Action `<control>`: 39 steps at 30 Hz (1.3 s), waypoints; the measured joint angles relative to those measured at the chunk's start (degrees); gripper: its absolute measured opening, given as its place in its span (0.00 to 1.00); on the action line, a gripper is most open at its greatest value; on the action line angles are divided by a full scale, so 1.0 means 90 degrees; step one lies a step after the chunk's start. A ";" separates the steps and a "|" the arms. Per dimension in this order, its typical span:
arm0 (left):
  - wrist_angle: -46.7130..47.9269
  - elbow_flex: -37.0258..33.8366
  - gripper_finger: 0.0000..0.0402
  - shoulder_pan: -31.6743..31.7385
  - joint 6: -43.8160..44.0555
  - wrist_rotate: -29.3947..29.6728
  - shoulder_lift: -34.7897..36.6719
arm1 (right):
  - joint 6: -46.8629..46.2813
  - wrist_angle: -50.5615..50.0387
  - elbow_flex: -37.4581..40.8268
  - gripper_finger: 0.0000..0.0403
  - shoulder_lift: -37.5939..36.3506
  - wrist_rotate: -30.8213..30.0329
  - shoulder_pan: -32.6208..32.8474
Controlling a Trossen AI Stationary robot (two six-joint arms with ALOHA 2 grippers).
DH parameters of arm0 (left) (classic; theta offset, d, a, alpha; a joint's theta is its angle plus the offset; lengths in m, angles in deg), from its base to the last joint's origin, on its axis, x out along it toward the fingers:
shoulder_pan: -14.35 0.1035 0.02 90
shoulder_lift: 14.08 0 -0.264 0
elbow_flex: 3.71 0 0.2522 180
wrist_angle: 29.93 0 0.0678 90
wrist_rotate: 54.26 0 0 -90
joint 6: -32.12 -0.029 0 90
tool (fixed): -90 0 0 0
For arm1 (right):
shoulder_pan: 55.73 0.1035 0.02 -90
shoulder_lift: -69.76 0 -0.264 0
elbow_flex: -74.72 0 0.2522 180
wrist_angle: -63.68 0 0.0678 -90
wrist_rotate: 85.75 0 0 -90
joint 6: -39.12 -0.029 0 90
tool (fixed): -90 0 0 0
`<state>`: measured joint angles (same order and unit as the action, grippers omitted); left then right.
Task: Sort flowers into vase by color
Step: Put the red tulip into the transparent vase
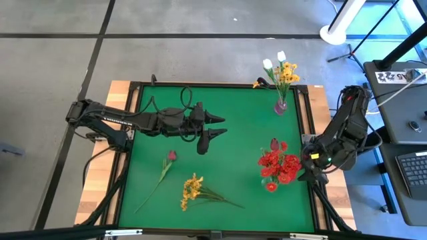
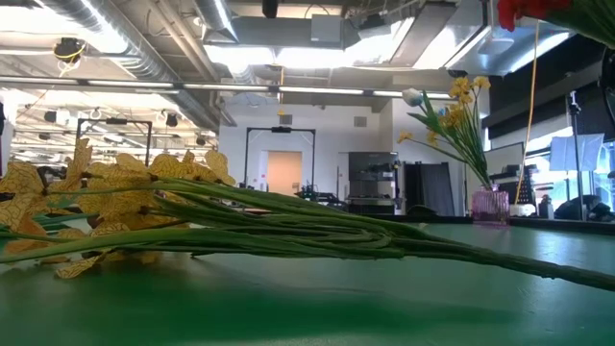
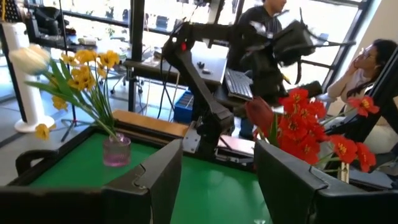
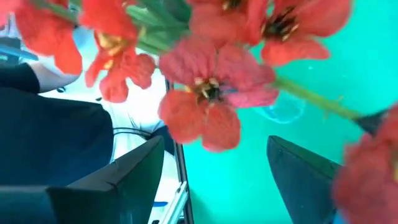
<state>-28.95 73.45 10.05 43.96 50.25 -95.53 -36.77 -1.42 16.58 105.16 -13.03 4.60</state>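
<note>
Red flowers [image 1: 279,167] stand in a bunch near the table's right edge, a dark pink bud [image 1: 274,144] among them; the blooms hide their foot. A pink vase [image 1: 281,105] at the far right holds yellow sprays [image 1: 288,72] and white tulips [image 1: 273,61]. A yellow spray [image 1: 193,190] and a dark pink bud flower [image 1: 171,156] lie flat on the green mat. My left gripper [image 1: 220,127] hovers open over the mat's middle, level, pointing at the vases [image 3: 217,186]. My right gripper [image 4: 214,186] stands open just right of the red flowers [image 4: 205,93], touching nothing.
A black frame [image 1: 220,85] borders the green mat, with wooden table edge [image 1: 120,90] outside it. A desk with a keyboard [image 1: 413,170] stands to the right. People [image 3: 373,62] are beyond the table's right side. Bare mat lies between the lying flowers and the red bunch.
</note>
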 joint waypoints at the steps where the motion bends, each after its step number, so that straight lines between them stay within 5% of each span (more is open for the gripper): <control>1: 0.0053 0.0000 0.48 0.0000 0.0005 0.0001 0.0000 | -0.0040 -0.0151 -0.0097 0.71 0.0000 0.0000 0.0000; 11: 0.0756 0.0000 0.48 0.0024 0.0251 0.0137 0.0000 | -0.0122 -0.1844 -0.1457 0.71 0.0101 -0.0302 0.0000; 19: 0.2506 0.0001 0.48 0.0241 0.1235 0.0235 0.0000 | -0.0153 -0.3251 -0.2853 0.71 0.0525 -0.0744 0.0000; 23: 0.3517 0.0002 0.48 0.0239 0.1763 0.0336 0.0000 | 0.0339 -0.3622 -0.3322 0.71 0.0719 -0.1556 0.0000; 31: 0.5327 0.0001 0.48 -0.0040 0.3016 0.0341 0.0000 | 0.2283 -0.2946 -0.3443 0.71 0.0760 -0.4640 0.0000; 39: 0.6155 0.0002 0.48 -0.0943 0.4106 0.0634 0.0000 | 0.5423 -0.0830 -0.3438 0.71 0.0966 -0.4593 0.0000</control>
<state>26.44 73.47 1.57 80.92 55.95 -95.53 12.03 -8.89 -14.37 113.86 -54.37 4.60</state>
